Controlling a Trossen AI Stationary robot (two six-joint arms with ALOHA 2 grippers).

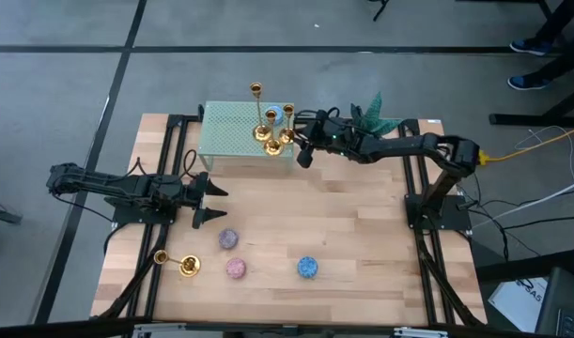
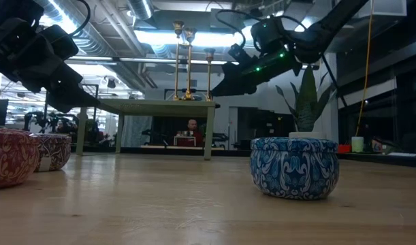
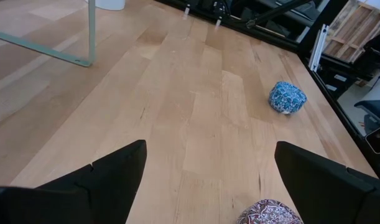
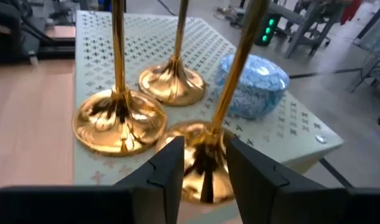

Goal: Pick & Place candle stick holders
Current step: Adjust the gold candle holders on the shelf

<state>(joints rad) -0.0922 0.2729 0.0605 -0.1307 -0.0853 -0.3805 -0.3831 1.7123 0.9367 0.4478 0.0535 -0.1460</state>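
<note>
On the green stand (image 1: 232,131), three holders (image 4: 119,121) stand upright, tops cut off in the wrist view. Right gripper (image 4: 202,163) straddles one stem, fingers close but whether clamped I cannot tell. Left gripper (image 3: 205,171) gapes wide; a fourth holder (image 1: 177,262) stands upright.

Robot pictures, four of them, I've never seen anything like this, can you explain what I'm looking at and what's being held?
Two dark robot arms work at a wooden table. One camera looks down from above, one sits at tabletop height, and one rides on each wrist. The right gripper has its fingers around the stem of a gold candlestick on a pale green stand, beside two others and a blue candle. The left gripper waits open, holding nothing. On the table are a fourth candlestick and three round candles.
</note>
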